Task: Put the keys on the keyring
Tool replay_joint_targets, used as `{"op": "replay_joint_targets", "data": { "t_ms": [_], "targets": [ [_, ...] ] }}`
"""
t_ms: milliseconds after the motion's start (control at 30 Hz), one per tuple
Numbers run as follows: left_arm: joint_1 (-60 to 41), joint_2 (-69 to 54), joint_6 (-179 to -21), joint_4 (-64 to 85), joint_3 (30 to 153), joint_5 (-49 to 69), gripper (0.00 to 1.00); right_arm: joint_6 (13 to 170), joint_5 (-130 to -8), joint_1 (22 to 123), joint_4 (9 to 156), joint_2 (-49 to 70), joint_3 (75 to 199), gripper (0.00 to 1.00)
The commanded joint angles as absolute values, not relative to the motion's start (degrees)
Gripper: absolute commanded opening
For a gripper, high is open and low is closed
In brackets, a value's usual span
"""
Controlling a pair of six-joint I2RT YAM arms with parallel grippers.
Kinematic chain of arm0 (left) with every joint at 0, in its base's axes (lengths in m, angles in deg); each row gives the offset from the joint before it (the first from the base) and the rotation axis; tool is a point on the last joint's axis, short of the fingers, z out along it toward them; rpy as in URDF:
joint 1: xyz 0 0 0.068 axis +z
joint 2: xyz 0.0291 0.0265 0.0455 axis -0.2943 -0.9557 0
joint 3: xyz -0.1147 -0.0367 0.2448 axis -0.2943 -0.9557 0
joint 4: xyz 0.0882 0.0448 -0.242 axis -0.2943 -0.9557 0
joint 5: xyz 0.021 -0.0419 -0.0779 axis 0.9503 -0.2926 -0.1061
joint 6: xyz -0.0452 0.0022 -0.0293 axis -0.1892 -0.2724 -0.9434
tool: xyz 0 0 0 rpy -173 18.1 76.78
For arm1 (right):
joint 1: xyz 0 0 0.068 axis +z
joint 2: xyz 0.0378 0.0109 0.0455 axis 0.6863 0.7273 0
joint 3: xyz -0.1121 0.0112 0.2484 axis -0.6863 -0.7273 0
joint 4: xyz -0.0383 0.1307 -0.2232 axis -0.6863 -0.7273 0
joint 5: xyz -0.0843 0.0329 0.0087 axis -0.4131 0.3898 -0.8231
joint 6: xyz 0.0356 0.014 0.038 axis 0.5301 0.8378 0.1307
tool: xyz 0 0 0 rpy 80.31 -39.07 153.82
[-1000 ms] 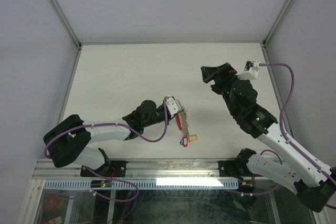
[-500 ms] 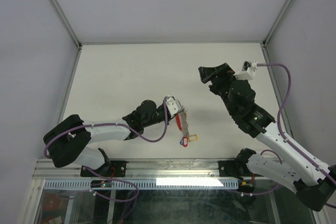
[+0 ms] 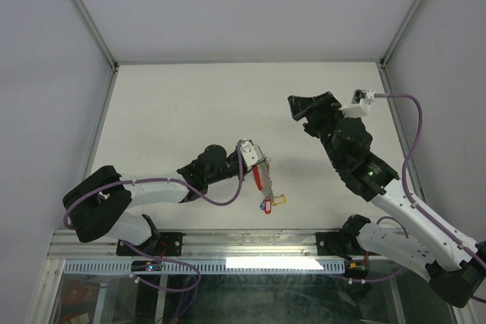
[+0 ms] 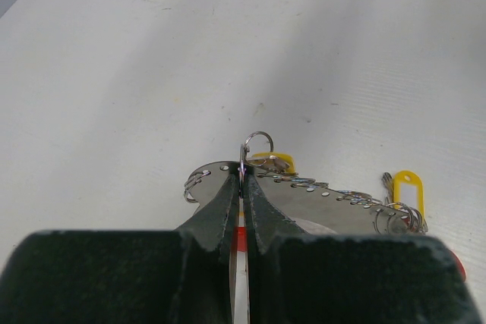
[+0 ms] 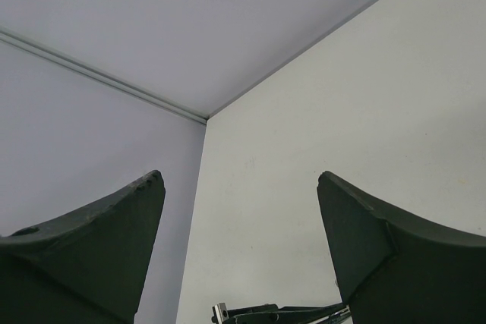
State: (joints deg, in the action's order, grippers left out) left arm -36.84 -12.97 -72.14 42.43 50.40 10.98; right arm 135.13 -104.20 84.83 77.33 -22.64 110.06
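Red arc and grey bar: that is the keyring (image 3: 260, 178), a slim D-shaped loop slanting from the tips of my left jaws toward the near edge of the white surface (image 3: 175, 104). My left jaws are clenched on its upper end. In my left wrist view the two dark fingers (image 4: 216, 214) meet with only a thin silvery edge pinched between them, and a sliver of red shows lower in the gap. A small split ring (image 4: 258, 142) stands upright just past the tips. Beyond it a shiny metal strip (image 4: 319, 201) runs off to the right, with fine wire loops along its edge.

The keys (image 3: 271, 202) bunch right at the keyring's lower end, in the near middle of the surface. From above they are too small to count. I can make out a yellow tag (image 3: 280, 199) on the right of the bunch, a blue tag (image 3: 264, 204) on the left, and a dot of red just below the blue. In the wrist view another patch of yellow sits right behind the split ring. Whether the bunch rests on the surface or hangs above it I cannot tell.

My right jaws are released and spread wide with nothing between them, raised toward the far right of the surface, well apart from the keyring. Their dark fingers (image 5: 99, 240) frame bare surface, wall and, at the bottom, part of my other arm.
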Motion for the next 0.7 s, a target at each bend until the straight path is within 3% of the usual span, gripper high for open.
{"op": "replay_joint_targets", "data": {
  "t_ms": [0, 167, 300, 500, 667],
  "targets": [
    [-36.88, -11.71, -71.42, 44.10, 52.30, 10.19, 0.00, 135.28, -104.62, 85.04, 78.15, -21.91, 112.33, 0.84],
    [-36.85, -11.89, -71.52, 44.44, 52.06, 9.93, 0.00, 130.56, -106.27, 85.00, 79.42, -24.06, 110.03, 0.84],
    [-36.87, -12.18, -71.56, 44.57, 52.20, 8.88, 0.00, 115.44, -107.93, 85.00, 74.09, -26.62, 108.35, 0.83],
    [-36.85, -11.17, -71.34, 45.98, 51.01, 6.38, 0.00, 99.18, -97.24, 85.00, 65.99, -31.00, 105.01, 0.81],
    [-36.85, -10.11, -71.39, 47.19, 50.00, 4.04, 0.00, 97.60, -90.18, 84.43, 58.83, -29.82, 104.72, 0.71]
  ]
}}
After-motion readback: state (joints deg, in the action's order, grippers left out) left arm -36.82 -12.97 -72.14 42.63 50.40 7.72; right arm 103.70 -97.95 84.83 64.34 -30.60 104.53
